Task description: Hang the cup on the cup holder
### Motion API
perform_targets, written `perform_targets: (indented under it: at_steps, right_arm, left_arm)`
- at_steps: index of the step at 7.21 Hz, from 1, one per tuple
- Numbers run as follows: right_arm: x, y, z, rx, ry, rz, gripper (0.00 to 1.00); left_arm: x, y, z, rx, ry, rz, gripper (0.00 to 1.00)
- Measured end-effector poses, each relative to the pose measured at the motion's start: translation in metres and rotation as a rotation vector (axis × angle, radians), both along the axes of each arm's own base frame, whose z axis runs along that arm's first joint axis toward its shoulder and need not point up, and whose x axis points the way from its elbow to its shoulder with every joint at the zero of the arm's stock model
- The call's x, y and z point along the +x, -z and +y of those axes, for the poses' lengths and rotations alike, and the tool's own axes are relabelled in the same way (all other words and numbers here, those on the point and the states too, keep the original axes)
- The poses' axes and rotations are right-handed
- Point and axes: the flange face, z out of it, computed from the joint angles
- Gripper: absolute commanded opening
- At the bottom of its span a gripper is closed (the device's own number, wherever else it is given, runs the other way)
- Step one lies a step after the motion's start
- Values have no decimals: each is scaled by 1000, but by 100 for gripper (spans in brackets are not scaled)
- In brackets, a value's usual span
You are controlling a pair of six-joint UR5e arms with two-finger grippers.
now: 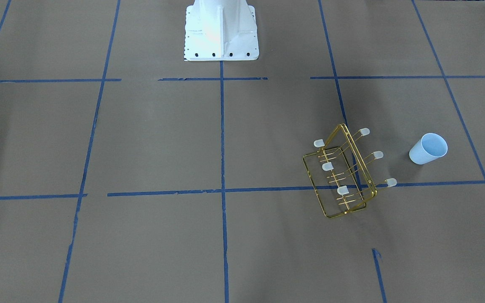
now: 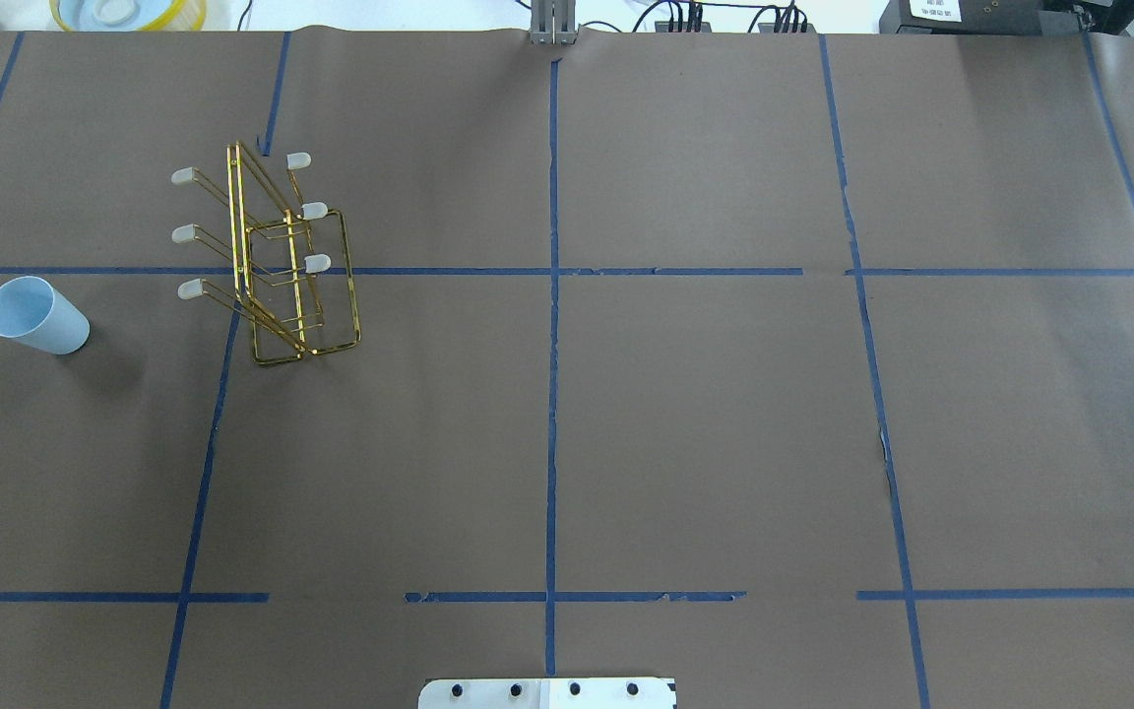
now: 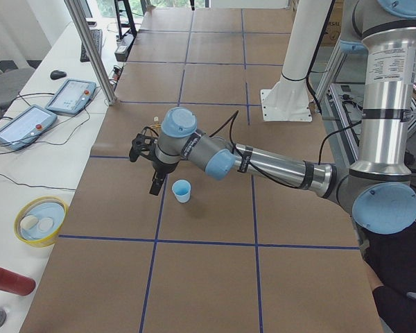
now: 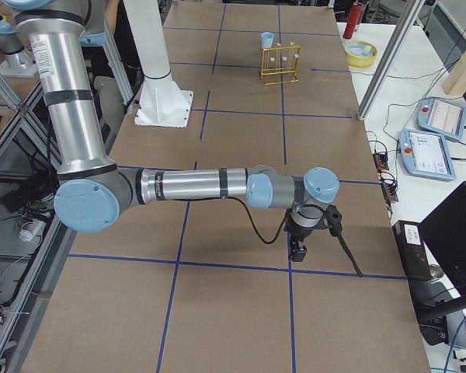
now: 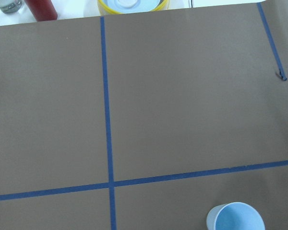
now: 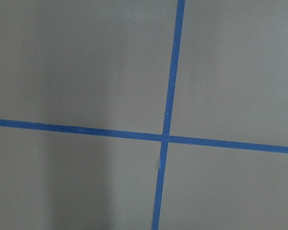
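Barely begun. Cup point(image 1: 427, 148) standing mouth-up on desk point(image 1: 141, 147), near cup holder point(image 1: 327, 166) but apart, all prongs bare. Left claw point(image 3: 152, 182) poised near cup, right claw point(image 4: 299, 250) well away; both are spread.

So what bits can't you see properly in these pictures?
Left claw: only in the exterior left view, small and dark.
Right claw: only in the exterior right view.
Cup: left wrist view, bottom edge cuts it off.
Cup holder: exterior right view, too small to count prongs.
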Motion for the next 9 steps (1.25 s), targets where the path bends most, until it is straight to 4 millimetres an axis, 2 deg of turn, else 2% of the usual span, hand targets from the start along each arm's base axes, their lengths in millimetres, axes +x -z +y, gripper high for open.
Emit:
perform_targets:
  at_steps: [2,3,5,6,9]
  right_arm:
    - [0,0,0,0,0,0,100]
    - [0,0,0,0,0,0,100]
    - [0,0,0,0,0,0,100]
    - [0,0,0,0,0,0,100]
    - [0,0,0,-1,0,0,100]
  left_arm:
    - [68,32,-2,85,118,33,100]
    - [96,38,4,144,193,40,100]
    - [149,27,41,227,344,51,100]
    - [165,18,66,225,402,68,100]
    - [181,-18,132,259,556,38,100]
